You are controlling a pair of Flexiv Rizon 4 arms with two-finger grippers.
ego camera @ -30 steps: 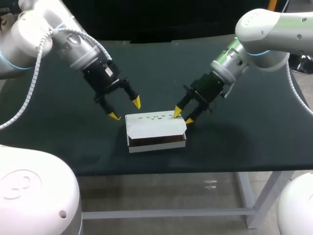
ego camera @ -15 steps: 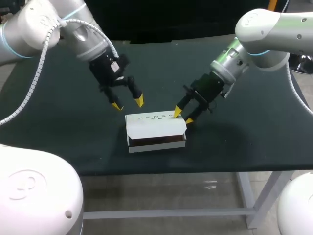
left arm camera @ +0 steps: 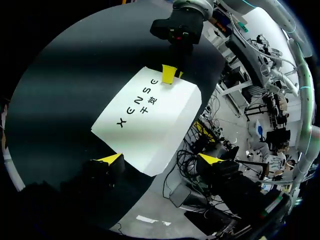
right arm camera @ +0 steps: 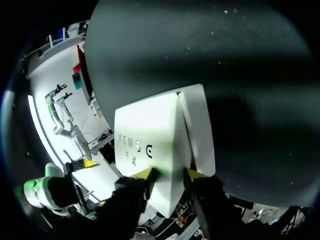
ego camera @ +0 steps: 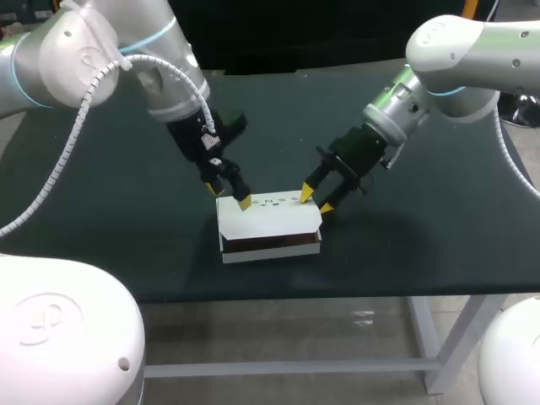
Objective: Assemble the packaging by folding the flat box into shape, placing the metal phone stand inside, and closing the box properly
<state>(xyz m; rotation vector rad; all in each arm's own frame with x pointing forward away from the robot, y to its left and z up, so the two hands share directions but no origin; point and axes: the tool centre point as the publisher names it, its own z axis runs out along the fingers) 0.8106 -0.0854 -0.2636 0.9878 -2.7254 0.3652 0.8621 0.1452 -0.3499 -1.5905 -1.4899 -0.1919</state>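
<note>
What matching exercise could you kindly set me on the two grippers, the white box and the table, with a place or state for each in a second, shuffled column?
Column one:
1. left gripper
2. right gripper
3. white box
4. table

Column two:
A. dark surface, bearing the box
B. open, one tip over the lid's left rear corner
C. lid lowered, a dark gap along its front
D. part open on the box's right end, one finger on the lid, the other on the end face

Pairs: 1-B, 2-D, 3-C, 4-A.
</note>
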